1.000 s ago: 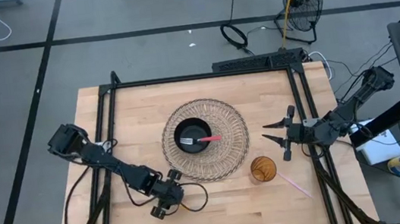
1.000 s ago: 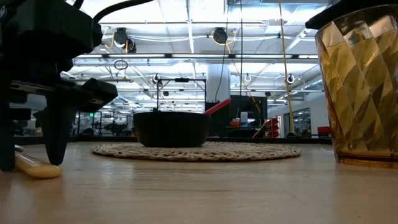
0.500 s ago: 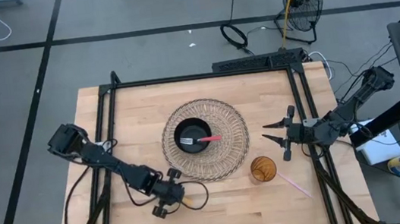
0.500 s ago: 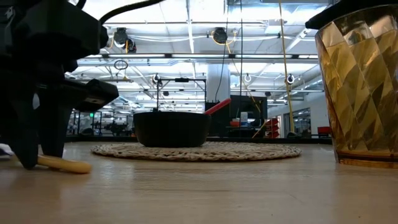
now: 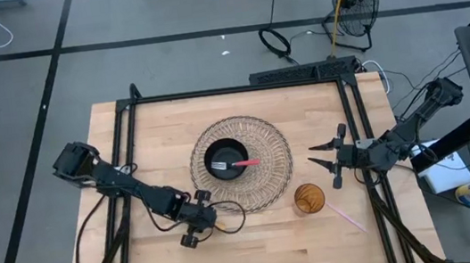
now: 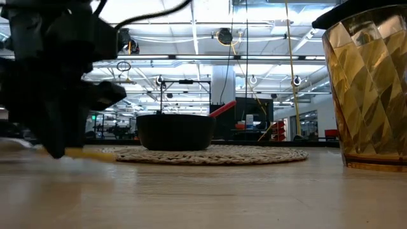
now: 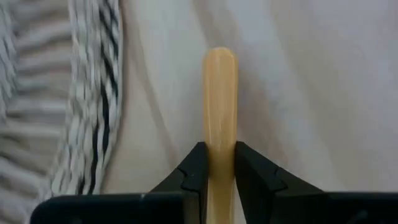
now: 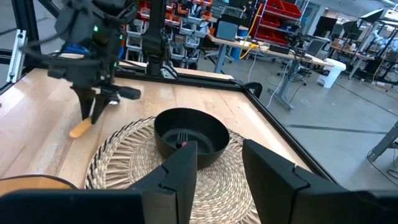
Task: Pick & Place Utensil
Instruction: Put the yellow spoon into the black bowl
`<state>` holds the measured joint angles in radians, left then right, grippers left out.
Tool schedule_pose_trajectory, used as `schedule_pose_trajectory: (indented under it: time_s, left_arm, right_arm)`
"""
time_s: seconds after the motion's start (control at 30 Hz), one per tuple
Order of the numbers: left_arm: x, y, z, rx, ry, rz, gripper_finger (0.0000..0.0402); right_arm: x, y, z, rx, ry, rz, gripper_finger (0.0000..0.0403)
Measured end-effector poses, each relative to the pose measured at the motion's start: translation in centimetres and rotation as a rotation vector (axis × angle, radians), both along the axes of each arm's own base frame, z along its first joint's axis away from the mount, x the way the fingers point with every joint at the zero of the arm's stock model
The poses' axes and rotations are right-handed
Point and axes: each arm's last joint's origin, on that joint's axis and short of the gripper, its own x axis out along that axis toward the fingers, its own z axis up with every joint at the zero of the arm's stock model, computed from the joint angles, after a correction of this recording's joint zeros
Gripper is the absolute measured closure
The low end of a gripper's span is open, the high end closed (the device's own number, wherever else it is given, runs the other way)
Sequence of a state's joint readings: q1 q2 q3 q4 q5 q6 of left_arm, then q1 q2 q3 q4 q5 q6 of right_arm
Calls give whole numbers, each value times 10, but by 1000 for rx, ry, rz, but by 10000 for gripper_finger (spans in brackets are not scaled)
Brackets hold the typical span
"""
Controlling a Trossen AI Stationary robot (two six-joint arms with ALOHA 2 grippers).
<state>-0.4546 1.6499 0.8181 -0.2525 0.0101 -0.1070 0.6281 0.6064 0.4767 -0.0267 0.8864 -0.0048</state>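
My left gripper (image 5: pixel 195 230) is over the table's near middle, just near of the woven mat (image 5: pixel 241 163), and is shut on a tan utensil (image 7: pixel 219 93). The low view shows this utensil (image 6: pixel 89 152) sticking out below the dark gripper (image 6: pixel 57 95). My right gripper (image 5: pixel 324 164) hovers open right of the mat; its fingers frame the black bowl (image 8: pixel 190 135). The bowl (image 5: pixel 228 161) sits on the mat and holds a red-handled fork (image 5: pixel 241 163). My left gripper pinches the tan utensil's handle (image 7: pixel 219 158) between its two fingers (image 7: pixel 196 169). The fingers come from above, and the handle runs on past the fingertips to a rounded free end (image 7: pixel 219 59). In the right wrist view the utensil (image 8: pixel 81 129) slants down from the gripper, apparently off the table.
An amber glass (image 5: pixel 309 198) stands near-right of the mat and fills the low view's right side (image 6: pixel 369 89). A pink utensil (image 5: pixel 347 217) lies on the table near the right edge. The mat's woven rim (image 7: pixel 93 93) is close beside the held utensil.
My left gripper has moved a little toward the mat and up. The tan utensil, which lay on the table under the gripper a second ago, has risen with it and now hangs off the surface, closer to the mat's near rim.
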Motion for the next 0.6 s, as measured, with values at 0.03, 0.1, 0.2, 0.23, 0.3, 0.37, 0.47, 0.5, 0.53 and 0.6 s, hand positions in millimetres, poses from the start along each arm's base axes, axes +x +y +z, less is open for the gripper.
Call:
schedule_pose_trajectory:
  time_s: [0.03,0.1,0.2,0.23,0.3,0.37,0.47,0.5,0.53,0.6]
  left_arm:
    - [1,1,2,-8,-12,3,342]
    - [2,1,4,-14,-16,3,342]
    - [3,1,5,-21,-31,3,342]
    - [3,1,5,-22,-31,2,342]
    - [3,0,5,-24,-34,2,343]
    - [4,0,6,-31,-46,0,343]
    - [5,-1,7,-39,-61,-1,343]
    - [5,-1,7,-41,-65,-2,343]
    - [6,-1,8,-45,-74,-2,343]
    - [7,-2,9,-45,-92,2,343]
  right_arm:
    - [0,0,0,0,0,0,275]
    - [0,0,0,0,0,0,275]
    - [0,0,0,0,1,0,275]
    - [0,0,0,0,0,0,275]
    - [0,0,0,0,0,0,275]
    - [0,0,0,0,0,0,275]
    - [0,0,0,0,1,0,275]
    - [0,0,0,0,0,0,275]
    - [0,0,0,1,0,0,275]
    - [0,0,0,1,0,0,275]
